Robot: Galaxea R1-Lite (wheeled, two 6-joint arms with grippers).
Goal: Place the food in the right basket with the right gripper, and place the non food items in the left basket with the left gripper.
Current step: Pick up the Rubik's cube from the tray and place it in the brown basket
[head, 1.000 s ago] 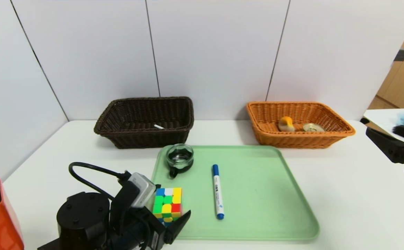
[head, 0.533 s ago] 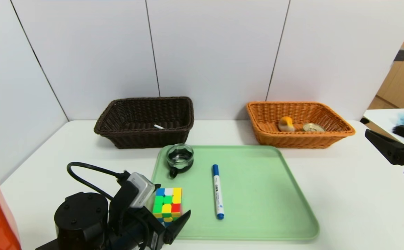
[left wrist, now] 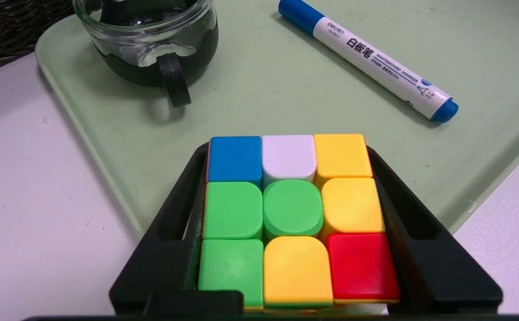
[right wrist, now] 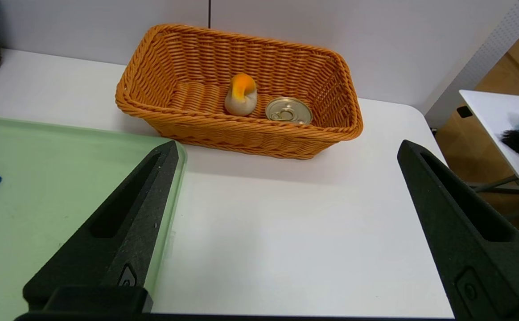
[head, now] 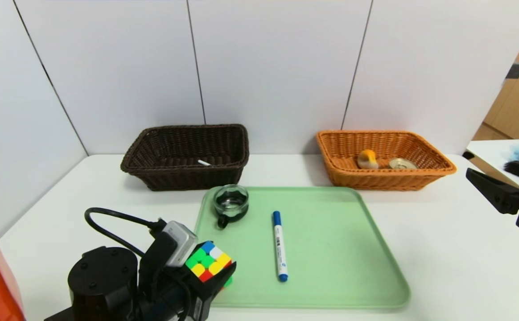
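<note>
1. One change: the left gripper (left wrist: 288,223) has closed its fingers (left wrist: 424,249) on the cube (head: 207,264), now tilted, at the tray's (head: 331,249) near left corner.
2. I judge it goes next to the dark basket (head: 186,156), where the pen (head: 203,162) lies.
3. The right gripper (right wrist: 286,227) waits wide open and empty; the bun (right wrist: 240,94) and can (right wrist: 288,110) sit in the orange basket (right wrist: 241,129).
4. The cup (left wrist: 148,40) and marker (left wrist: 366,58) remain on the tray; the marker reads "deli", "WHITEBOARD MARKER".

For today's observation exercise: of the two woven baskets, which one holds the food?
The orange-tan basket on the robot's right: a bun and a tin can lie inside. The dark brown basket holds only a thin white pen.
</note>
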